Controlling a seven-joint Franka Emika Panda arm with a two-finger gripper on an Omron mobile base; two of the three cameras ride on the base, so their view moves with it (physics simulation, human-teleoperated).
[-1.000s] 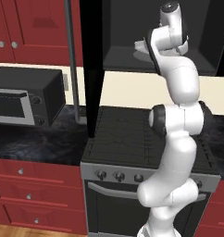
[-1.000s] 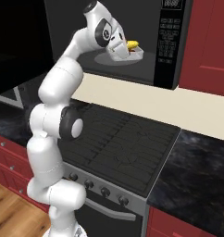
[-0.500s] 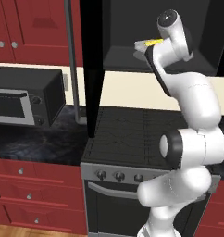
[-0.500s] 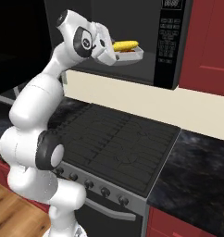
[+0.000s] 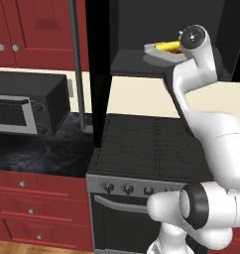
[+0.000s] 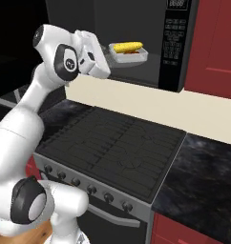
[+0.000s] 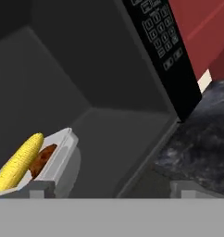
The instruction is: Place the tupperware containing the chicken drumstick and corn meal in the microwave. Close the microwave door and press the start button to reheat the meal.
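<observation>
The microwave (image 5: 137, 25) hangs over the stove with its dark cavity open. Its door (image 5: 97, 74) stands swung out to the left, the grey bar handle (image 5: 76, 59) beside it. The tupperware (image 6: 136, 55) rests on the cavity floor near the front. It holds the yellow corn (image 6: 128, 46) and the brown chicken drumstick (image 7: 42, 159). My gripper (image 6: 110, 49) is open just in front of the tray. In the hand view the tupperware (image 7: 60, 155) lies by the left fingertip (image 7: 37, 187), and my gripper (image 7: 111, 190) holds nothing.
The microwave's keypad (image 6: 173, 38) is on the right of the cavity. The stove (image 6: 112, 143) lies below, with dark counter (image 6: 203, 176) to its right. A small black countertop oven (image 5: 28, 106) stands at the left. Red cabinets (image 5: 32, 30) line the wall.
The jaws have spread wider and let go of the tupperware, which stays in the cavity. The arm's elbow has swung down and outward while the hand has drawn back out of the microwave.
</observation>
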